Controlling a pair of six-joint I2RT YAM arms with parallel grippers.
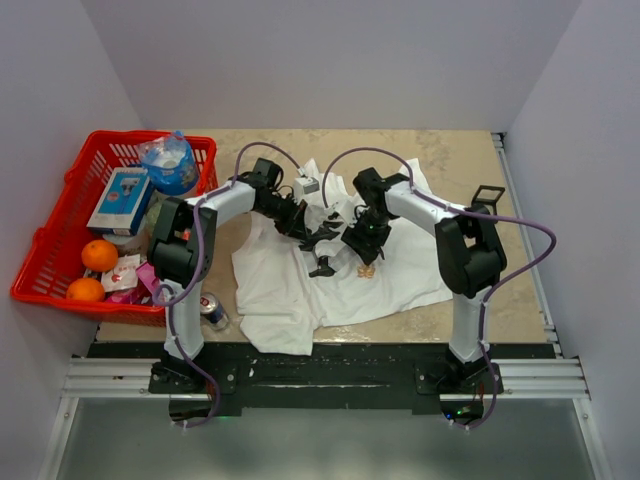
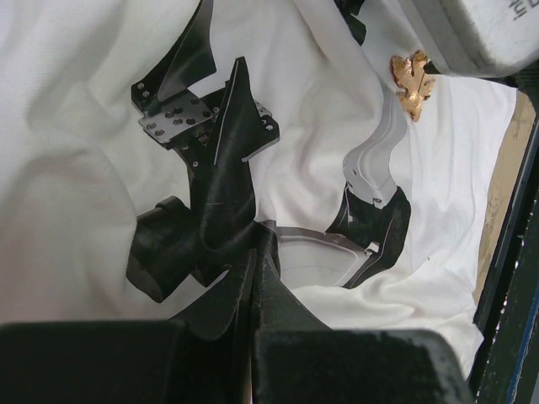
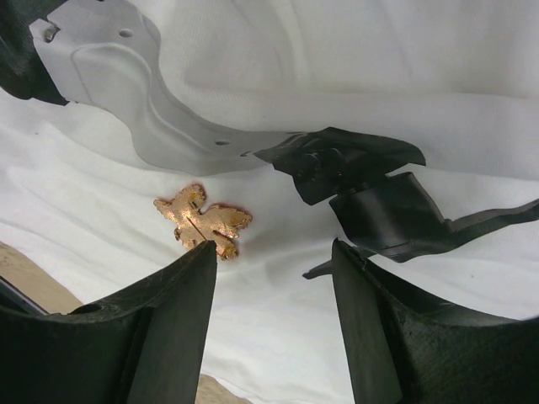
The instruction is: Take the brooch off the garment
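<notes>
The garment [image 1: 280, 290] is a white T-shirt with a black print, lying crumpled on the table; it fills the left wrist view [image 2: 76, 168] and the right wrist view [image 3: 337, 67]. The brooch [image 1: 366, 270] is a small gold leaf-shaped piece lying on the cloth with its pin side up [image 3: 202, 220]; it also shows in the left wrist view [image 2: 410, 80]. My right gripper [image 3: 274, 248] is open just above the shirt [image 1: 362, 252], its left fingertip touching the brooch's edge. My left gripper [image 2: 257, 248] is shut on the cloth at the print [image 1: 322, 240].
A red basket [image 1: 60, 240] at the left holds two oranges [image 1: 99, 255], a blue-and-white box [image 1: 120, 198] and a clear bag [image 1: 170, 165]. A drinks can [image 1: 213, 312] lies by the shirt's near left corner. White walls enclose the table.
</notes>
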